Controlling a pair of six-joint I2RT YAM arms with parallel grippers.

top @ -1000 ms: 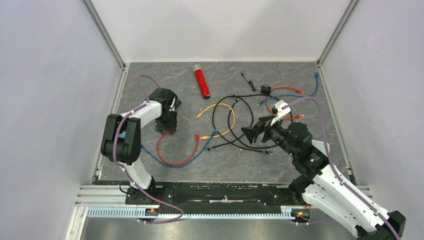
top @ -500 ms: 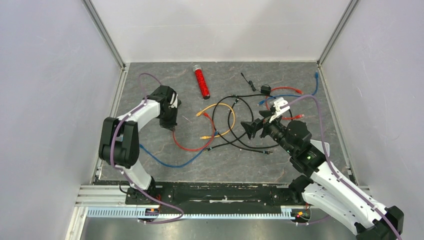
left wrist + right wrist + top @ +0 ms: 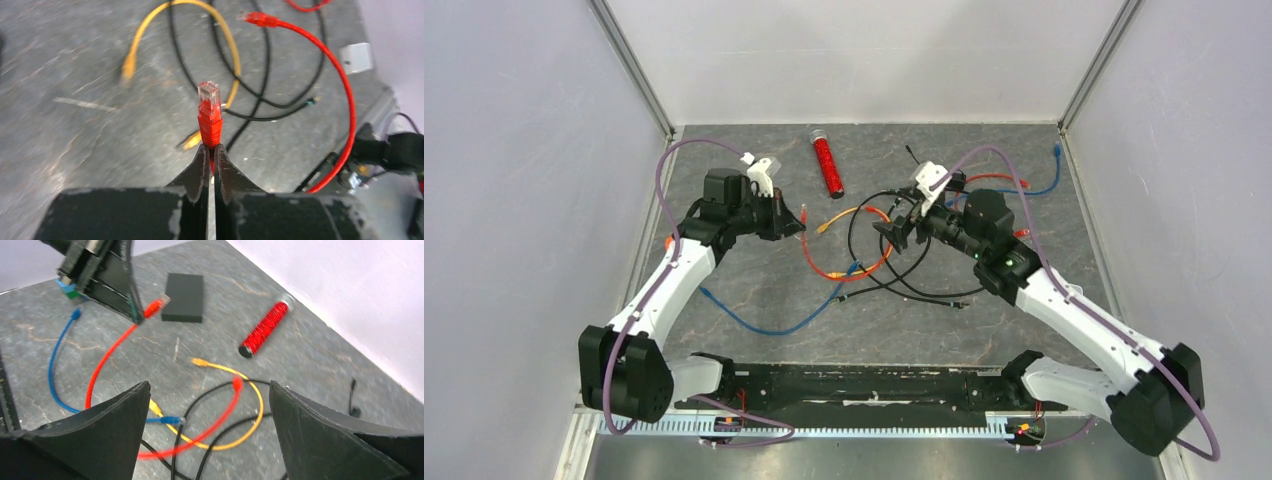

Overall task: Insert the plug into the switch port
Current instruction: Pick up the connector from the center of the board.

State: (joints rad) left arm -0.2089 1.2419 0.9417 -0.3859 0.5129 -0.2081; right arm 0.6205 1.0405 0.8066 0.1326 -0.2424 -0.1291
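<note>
My left gripper [image 3: 210, 147] is shut on the red cable just behind its plug [image 3: 209, 107], which sticks out past the fingertips with its clear tip forward. From above, that gripper [image 3: 789, 216] holds the plug [image 3: 804, 214] over the mat's left middle, the red cable [image 3: 822, 268] trailing to the right. The right wrist view shows the plug [image 3: 156, 305] close to a flat black box [image 3: 184, 297]; its switch port cannot be made out. In the top view the box is hidden. My right gripper [image 3: 208, 385] is open and empty above the cable tangle [image 3: 894, 232].
A red glittery tube [image 3: 827, 163] lies at the back. Yellow [image 3: 849, 213], blue [image 3: 754, 322] and black [image 3: 924, 295] cables are spread across the middle. More red and blue cable [image 3: 1004, 181] lies at the back right. A small white box [image 3: 356, 56] sits near the right wall.
My left gripper has shut on the red plug and carried it up and to the right, dragging the cable along. My right arm has reached forward and left over the tangle.
</note>
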